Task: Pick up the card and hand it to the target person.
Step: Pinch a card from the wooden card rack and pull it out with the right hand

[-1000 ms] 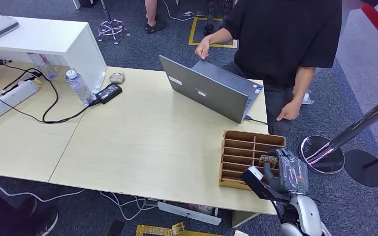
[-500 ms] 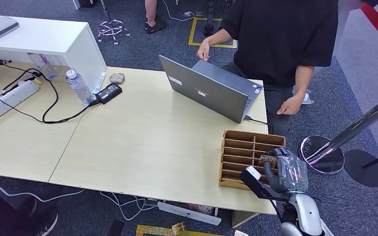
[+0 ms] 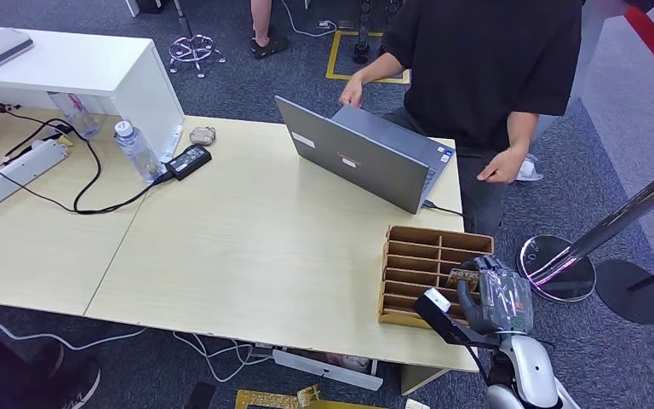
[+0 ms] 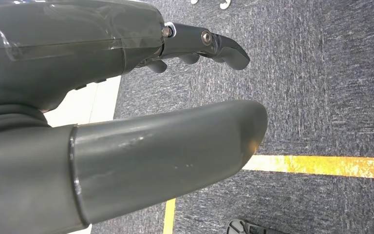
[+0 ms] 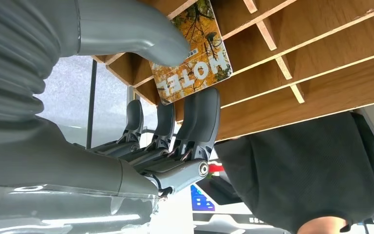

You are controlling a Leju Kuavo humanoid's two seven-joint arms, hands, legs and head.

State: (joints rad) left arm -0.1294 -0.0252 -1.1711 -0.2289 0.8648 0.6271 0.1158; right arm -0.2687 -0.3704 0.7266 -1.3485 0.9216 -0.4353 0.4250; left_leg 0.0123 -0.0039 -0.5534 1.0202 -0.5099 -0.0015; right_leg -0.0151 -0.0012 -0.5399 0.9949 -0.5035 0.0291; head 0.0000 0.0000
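My right hand (image 3: 496, 294) sits at about five o'clock in my head view, at the near right corner of the pale wooden table (image 3: 247, 247), right over the brown wooden slotted card rack (image 3: 417, 264). In my right wrist view my thick grey thumb (image 5: 141, 34) presses on the face of the orange autumn-leaf hotel card (image 5: 195, 53) while my dark fingers (image 5: 199, 117) lie against its other side, so I am pinching the card. The card stands partly in one of the rack's slots, between the thin wooden dividers, at the rack's right end nearest my hand.

My left hand (image 4: 126, 126) hangs over dark grey carpet (image 4: 321, 97) crossed by a yellow floor line (image 4: 321, 165); its thumb and fingers are apart and it holds nothing.

At one o'clock, on the far side of the table, a person in a black short-sleeved shirt (image 3: 490, 60) sits behind an open grey laptop (image 3: 362, 158), one hand at the laptop's lid edge, the other held free at the side. At ten o'clock lie a clear plastic water bottle (image 3: 136, 149), a black power adapter (image 3: 189, 159) and a white power strip (image 3: 13, 173).
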